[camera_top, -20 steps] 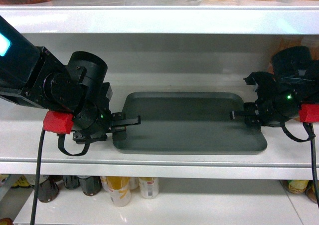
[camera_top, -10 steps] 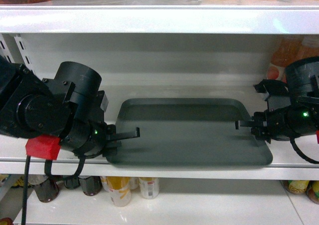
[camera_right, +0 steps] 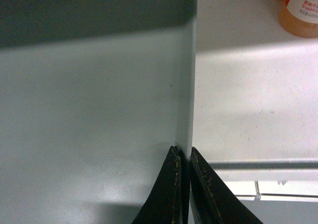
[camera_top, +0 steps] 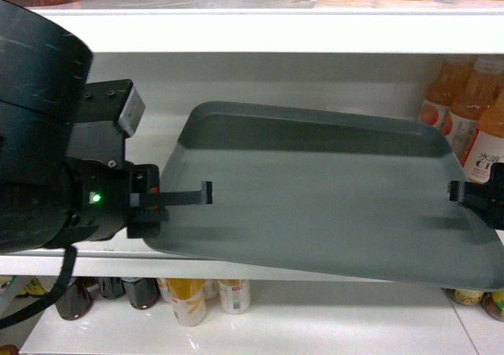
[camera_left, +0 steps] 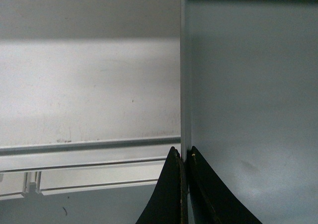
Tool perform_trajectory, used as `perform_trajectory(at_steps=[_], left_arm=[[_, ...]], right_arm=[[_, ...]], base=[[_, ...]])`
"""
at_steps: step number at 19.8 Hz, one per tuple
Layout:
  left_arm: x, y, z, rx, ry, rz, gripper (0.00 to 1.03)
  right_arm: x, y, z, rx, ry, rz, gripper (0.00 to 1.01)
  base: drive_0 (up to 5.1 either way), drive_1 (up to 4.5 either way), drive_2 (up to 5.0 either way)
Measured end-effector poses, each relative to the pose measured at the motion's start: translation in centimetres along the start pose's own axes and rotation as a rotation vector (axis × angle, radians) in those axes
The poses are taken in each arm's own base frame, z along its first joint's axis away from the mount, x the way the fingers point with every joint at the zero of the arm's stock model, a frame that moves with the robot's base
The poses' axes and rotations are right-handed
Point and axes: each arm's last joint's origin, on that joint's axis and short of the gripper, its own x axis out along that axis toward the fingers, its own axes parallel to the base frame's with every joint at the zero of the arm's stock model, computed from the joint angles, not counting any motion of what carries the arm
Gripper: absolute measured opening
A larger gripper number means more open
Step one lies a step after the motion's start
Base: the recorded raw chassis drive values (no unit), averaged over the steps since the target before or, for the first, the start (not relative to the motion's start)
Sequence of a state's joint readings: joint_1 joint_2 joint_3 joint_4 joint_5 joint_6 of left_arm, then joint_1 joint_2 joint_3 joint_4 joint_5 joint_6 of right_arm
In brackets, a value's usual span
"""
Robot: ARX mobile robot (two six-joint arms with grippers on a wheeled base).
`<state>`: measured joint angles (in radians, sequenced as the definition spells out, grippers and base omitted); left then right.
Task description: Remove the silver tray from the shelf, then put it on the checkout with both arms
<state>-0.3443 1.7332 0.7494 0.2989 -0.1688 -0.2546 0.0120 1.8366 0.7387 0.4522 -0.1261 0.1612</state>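
One tray (camera_top: 315, 197) is held in front of the shelf (camera_top: 236, 36), its near edge past the shelf lip and tilted lower on the right. The left gripper (camera_left: 185, 157) jaws are clamped on the tray's left rim; the right gripper (camera_right: 183, 157) jaws are clamped on its right rim. Step in hand: withdrawal from the shelf. The next move likely calls for levelling, with both arms retreating together. Three orange bottles (camera_top: 472, 107) stand behind, at right.
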Motion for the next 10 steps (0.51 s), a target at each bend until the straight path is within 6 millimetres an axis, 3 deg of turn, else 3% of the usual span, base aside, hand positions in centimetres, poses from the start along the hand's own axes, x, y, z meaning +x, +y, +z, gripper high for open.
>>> perform_trajectory(at_steps=[1, 3, 9, 10], left_arm=[[-1.7, 0.2, -0.8, 0.001, -0.002, -0.002, 0.02], [-3.4, 0.7, -1.9, -0.004, -0.011, -0.008, 0.02], [-3.6, 0.7, -2.1, -0.004, -0.018, -0.006, 0.02], [-3.6, 0.7, -2.0, -0.005, -0.022, -0.007, 0.02]], right_arm=[[-2.3, 0.2, -1.0, 0.005, -0.009, 0.018, 0.03], [-4.8, 0.5, -2.1, 0.010, -0.026, 0.035, 0.03], [-5.0, 0.6, -2.2, 0.016, -0.030, 0.040, 0.03], [-5.0, 0.6, -2.2, 0.016, -0.033, 0.040, 0.03]], base=[[0.0, 0.00, 0.0], [0.0, 0.00, 0.0], [0.0, 0.00, 0.0], [0.1, -4.15, 4.4]])
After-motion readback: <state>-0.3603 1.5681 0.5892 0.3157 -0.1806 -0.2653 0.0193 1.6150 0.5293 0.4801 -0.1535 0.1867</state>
